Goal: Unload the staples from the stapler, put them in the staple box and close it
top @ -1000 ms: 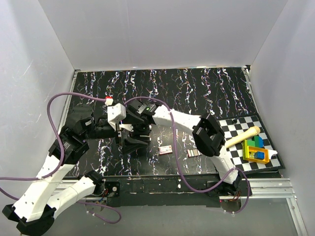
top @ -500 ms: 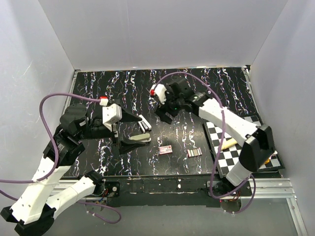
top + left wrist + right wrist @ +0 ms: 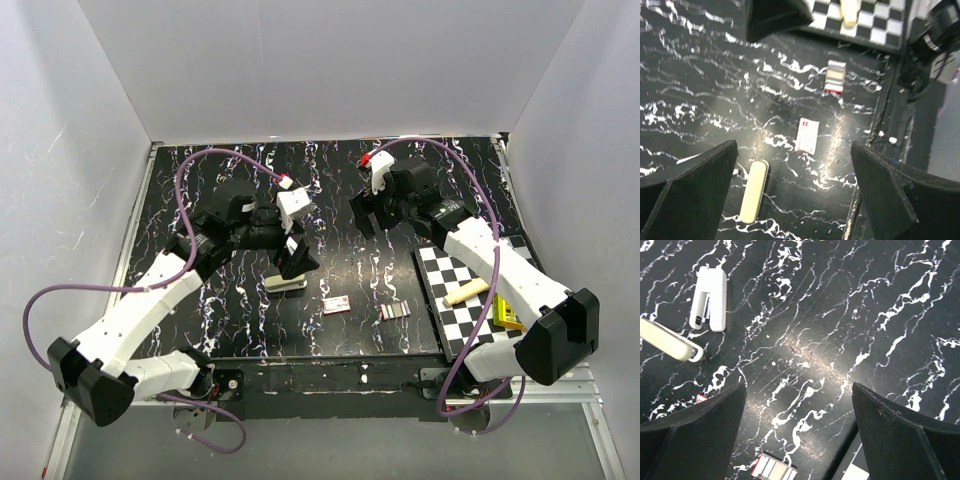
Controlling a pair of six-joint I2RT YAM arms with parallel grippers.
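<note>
The stapler lies on the black marbled table as a white body with a dark channel (image 3: 710,299) and a cream bar (image 3: 670,340) next to it. From above, the cream bar (image 3: 285,284) shows just under my left gripper (image 3: 297,262), which hangs open over it; the same bar (image 3: 754,191) lies near the left finger (image 3: 690,190). My left gripper (image 3: 794,150) holds nothing. My right gripper (image 3: 365,215) hovers open at the back middle, away from the stapler; my right gripper (image 3: 799,386) has only bare table between its fingers. A short staple strip (image 3: 396,311) lies near the front edge.
A small white box with a red edge (image 3: 336,305) lies left of the strip. A checkered mat (image 3: 440,268) at the right carries a wooden rod (image 3: 465,292) and coloured blocks (image 3: 508,315). White walls enclose three sides.
Both grippers were at the stapler a second ago. The right arm pulled away to the back right with jaws widening. The left arm kept its jaws open and stayed over the stapler.
</note>
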